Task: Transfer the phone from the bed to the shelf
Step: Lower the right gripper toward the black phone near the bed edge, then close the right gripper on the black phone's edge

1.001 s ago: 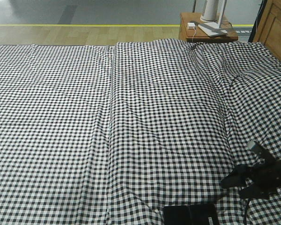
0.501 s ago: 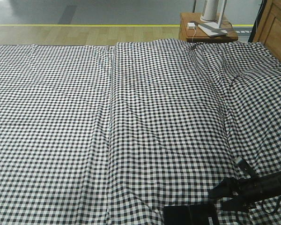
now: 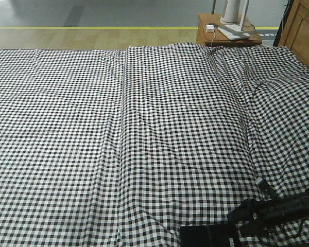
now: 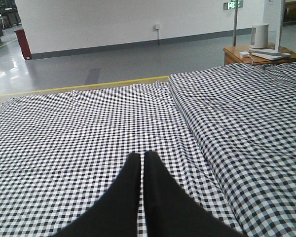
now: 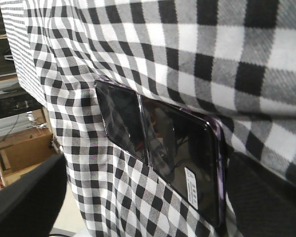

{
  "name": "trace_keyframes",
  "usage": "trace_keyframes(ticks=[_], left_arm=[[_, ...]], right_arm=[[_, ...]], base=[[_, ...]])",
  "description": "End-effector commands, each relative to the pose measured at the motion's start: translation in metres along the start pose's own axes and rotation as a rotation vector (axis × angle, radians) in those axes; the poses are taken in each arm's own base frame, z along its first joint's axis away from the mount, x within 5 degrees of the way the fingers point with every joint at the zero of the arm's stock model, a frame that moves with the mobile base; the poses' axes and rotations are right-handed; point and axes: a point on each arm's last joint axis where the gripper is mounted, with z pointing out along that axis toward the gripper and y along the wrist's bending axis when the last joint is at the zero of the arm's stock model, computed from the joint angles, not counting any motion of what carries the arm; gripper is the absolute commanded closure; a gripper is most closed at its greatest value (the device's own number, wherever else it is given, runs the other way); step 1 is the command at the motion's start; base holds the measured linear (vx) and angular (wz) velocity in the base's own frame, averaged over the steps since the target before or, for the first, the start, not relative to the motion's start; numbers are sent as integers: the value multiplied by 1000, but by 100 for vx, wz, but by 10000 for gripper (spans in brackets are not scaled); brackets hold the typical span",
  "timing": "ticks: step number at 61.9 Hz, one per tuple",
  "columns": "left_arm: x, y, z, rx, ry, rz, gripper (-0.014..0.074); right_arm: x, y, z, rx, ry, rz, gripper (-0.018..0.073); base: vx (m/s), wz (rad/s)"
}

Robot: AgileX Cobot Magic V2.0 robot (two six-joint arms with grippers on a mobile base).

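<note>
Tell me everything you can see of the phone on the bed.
The phone is a flat black rectangle with a glossy face, a fold line across its middle, a pinkish edge and a small white barcode sticker near one end. It lies flat on the checked bed, at the near edge of the front view. The open right gripper has a finger on either side of it; contact is unclear.

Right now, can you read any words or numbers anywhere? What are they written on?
The green lit sign high at the back of the room: letters too blurred to read.
The white sticker on the phone: print too small to read.
No other writing shows.
</note>
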Motion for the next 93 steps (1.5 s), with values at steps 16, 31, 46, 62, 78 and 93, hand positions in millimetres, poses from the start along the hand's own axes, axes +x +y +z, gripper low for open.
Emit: trace_keyframes(ticks=[16,31,46,62,78,93], left_arm=[[-16,1,-3,-3,-108,-9,596],[-16,1,-3,-3,-108,-9,596],[-16,1,-3,-3,-108,-9,596],[-16,1,-3,-3,-108,-9,596],[-16,1,-3,-3,-108,-9,596],[-16,1,-3,-3,-108,-9,596]], right_arm=[[0,5,-2,-79,1,-56,-41],[-1,1,4,-124,1,-50,-37],[-7,1,6,-206,-8,-28,-34],[-12,21,34,-205,78,-94,-34],[-12,29,46,-202,114,-128,-24],[-10,29,46,-203,133,-135,138]], base=[[0,0],[0,0],[0,0],[0,0],[0,0],[0,0]])
